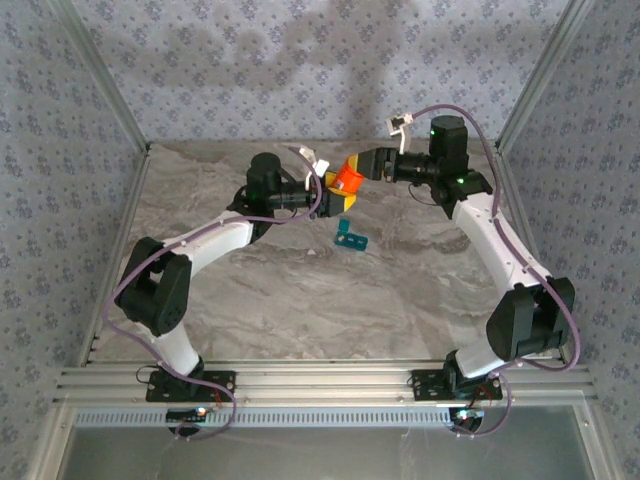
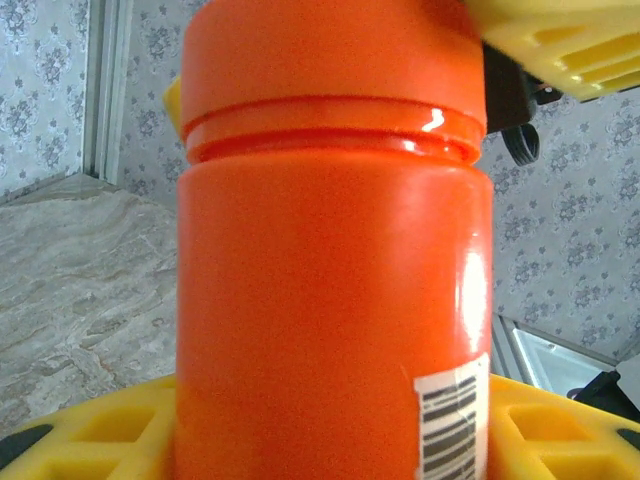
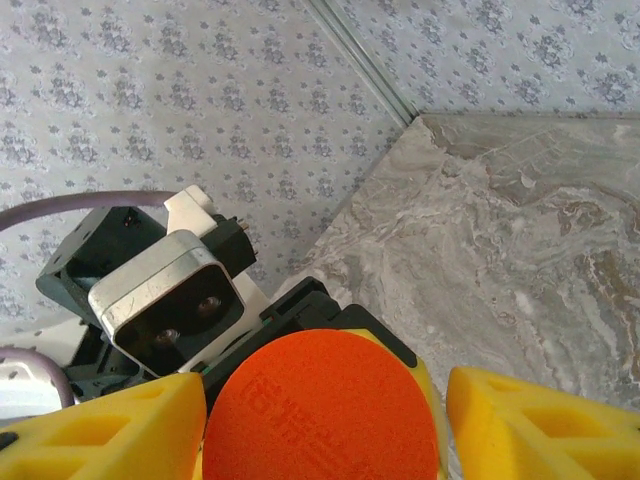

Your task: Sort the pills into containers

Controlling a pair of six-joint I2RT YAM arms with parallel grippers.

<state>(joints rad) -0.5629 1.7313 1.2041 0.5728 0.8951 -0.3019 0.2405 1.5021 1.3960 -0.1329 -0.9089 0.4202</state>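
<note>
Nearest the arm bases, the teal pill organiser (image 1: pixel 350 236) is being left lying on the marbled counter (image 1: pixel 300 300), apart from both arms and just on the near side of the bottle. It is judged to be placed there so that pills can be tipped towards its compartments once the bottle is opened. Just beyond it, the orange bottle (image 1: pixel 348 182) is being gripped by the left end effector (image 1: pixel 338 192), whose yellow fingers (image 2: pixel 90 430) are being pressed around the lower body in the left wrist view. The hold is being taken low, by this reading, so that the cap (image 3: pixel 320 400) is being left exposed and turned towards the other arm. The pills themselves are judged to be shut inside. Farther back, the right end effector (image 1: pixel 368 168) is being brought onto that cap, which is being flanked by its yellow fingers (image 3: pixel 110 430). One finger is being shown against the rim, but the other side is too tightly cropped in the right wrist view, so whether the cap is already clamped cannot be told. The step in hand is being read as unscrewing, one arm bracing while the other twists. Behind everything, the patterned wall (image 1: pixel 300 60) is being used to enclose the counter.
</note>
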